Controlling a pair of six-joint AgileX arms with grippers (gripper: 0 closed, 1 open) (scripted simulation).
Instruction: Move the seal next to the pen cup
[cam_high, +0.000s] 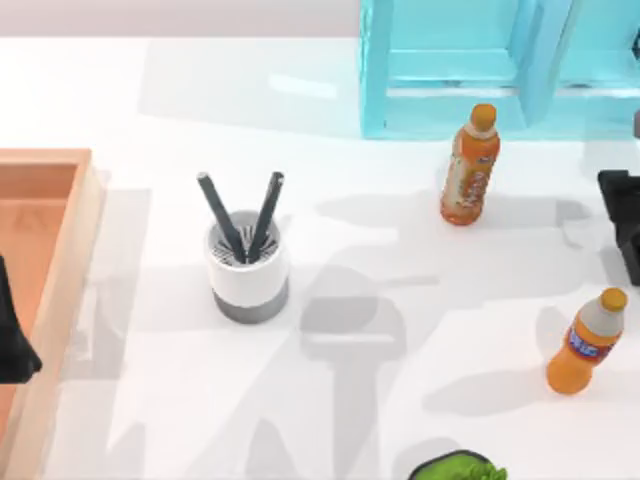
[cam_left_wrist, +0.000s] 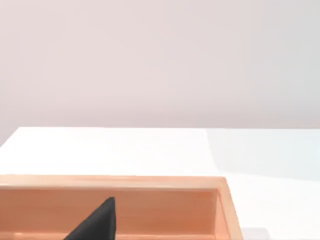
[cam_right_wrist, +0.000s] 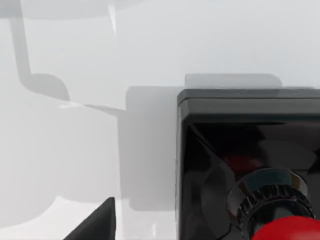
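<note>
Seal (cam_right_wrist: 250, 165) sits just beside the right gripper's fingers (cam_right_wrist: 95, 222) — ungrasped — whether they're spread, I cannot tell.

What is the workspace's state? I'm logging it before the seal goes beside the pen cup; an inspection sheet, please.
Surface: white table, shadowed.
Job's things: black-block, red-knobbed seal by right hand; white, grey-banded pen cup left of centre.
Clutter: two orange drink bottles, wooden tray, green item at bottom edge.
Hands: left hand over wooden tray; right hand at right edge.
Cables: nothing seen.
Surroundings: translucent blue rack at back.
</note>
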